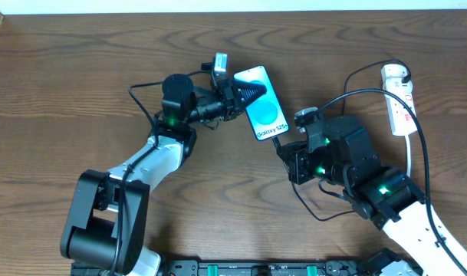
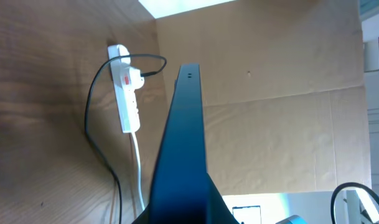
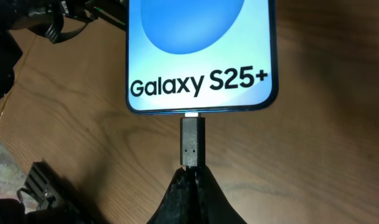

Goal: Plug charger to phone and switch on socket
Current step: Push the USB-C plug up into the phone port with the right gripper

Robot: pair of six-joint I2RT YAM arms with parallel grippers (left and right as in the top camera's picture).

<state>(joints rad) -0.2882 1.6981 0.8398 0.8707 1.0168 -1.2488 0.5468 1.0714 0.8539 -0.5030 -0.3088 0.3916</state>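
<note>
Right arm [image 1: 348, 153] comes in well above the worktop [image 1: 64, 92], wrist tilted down. Right jaws are clamped together on the charger [image 3: 192, 142], pinching the back of its small black connector block. The tip points straight ahead of the jaws.

Just ahead, a short bright metal stub bridges connector and phone [image 3: 201, 56] at the bottom-edge port. Can't tell how deep it sits. The phone is slim, glossy and dark-rimmed, with a cyan screen, a blue blob and "Galaxy S25+" text.

On the phone's far side from the right jaws, left arm [image 1: 160, 153] is stretched out nearly flat. Left jaws are clamped on the phone's upper side edge. Left wrist view sees it edge-on, a thin dark blade running out from between the jaws.

Thin black cable trails back under the right wrist, loops on the woodgrain and runs off beside the right arm to the socket [image 1: 399, 103]. It enters at the strip's far end. The socket is a white plastic strip with red marks and a thick white cord, well clear of both jaws. A plain cardboard wall [image 2: 282, 74] stands beyond the left jaws.
</note>
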